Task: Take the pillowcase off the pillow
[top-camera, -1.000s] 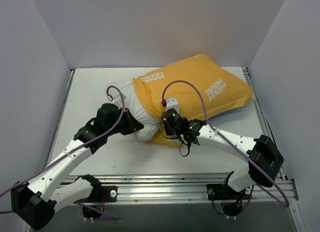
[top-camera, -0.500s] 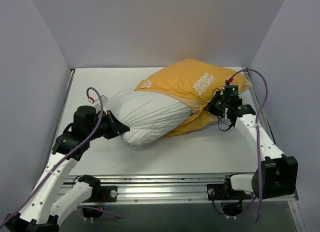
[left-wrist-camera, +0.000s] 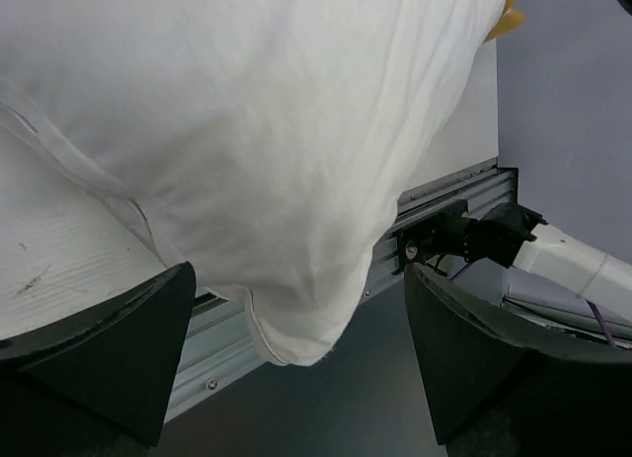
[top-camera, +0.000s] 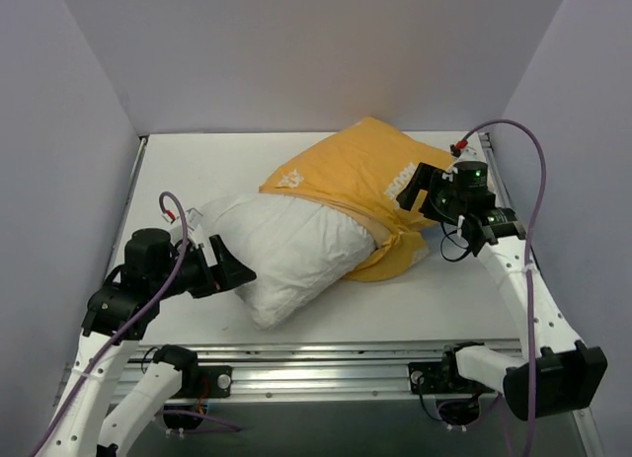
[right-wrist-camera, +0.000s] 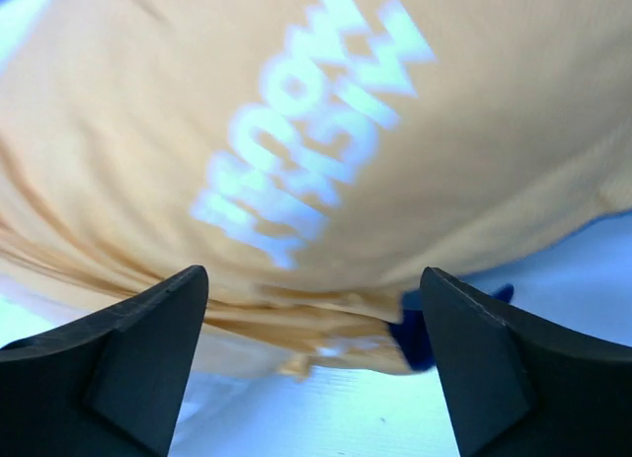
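The pillowcase [top-camera: 355,176], orange face up, covers only the far right half of the pillow [top-camera: 286,250] on the surface [top-camera: 188,171] in the top view; stripping looks about midway. Left wrist view: left pincer [left-wrist-camera: 296,363] wide open, empty, pillow just ahead. Right wrist view: right pincer [right-wrist-camera: 316,368] open, empty, facing orange fabric. Next, each probably needs to take hold and pull apart.

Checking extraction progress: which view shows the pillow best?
Top external: the pillow shows partly out of the pillowcase. Left wrist shows only a white corner up close; right wrist shows none, only the pillowcase.
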### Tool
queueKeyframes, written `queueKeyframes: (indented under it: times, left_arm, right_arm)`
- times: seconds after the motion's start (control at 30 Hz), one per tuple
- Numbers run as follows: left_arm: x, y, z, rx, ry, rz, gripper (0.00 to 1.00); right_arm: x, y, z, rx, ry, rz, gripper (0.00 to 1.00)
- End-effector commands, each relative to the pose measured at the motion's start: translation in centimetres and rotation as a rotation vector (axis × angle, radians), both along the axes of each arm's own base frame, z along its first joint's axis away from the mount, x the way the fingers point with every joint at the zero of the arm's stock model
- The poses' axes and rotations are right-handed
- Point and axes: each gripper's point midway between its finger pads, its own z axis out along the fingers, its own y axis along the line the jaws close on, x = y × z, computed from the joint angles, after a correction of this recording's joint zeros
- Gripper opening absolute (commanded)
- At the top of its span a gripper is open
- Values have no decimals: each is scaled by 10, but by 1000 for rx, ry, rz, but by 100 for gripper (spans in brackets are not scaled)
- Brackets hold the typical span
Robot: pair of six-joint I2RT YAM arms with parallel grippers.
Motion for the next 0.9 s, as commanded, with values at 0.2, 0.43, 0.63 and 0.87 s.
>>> queueKeyframes:
  times: [0.2, 0.43, 0.63, 0.87]
  left_arm:
    - [95, 14, 48, 142, -68, 182, 94]
    - [169, 6, 23, 213, -22, 223, 94]
    - [186, 0, -39, 252, 96, 225, 94]
    - [161, -10, -80, 183, 142, 192, 53]
  right_arm:
    - [-12, 14, 111, -21, -306, 165, 95]
    - [9, 58, 119, -30, -366, 302, 96]
    - [28, 113, 111, -121, -374, 391, 96]
    - [37, 209, 111, -221, -393, 610, 96]
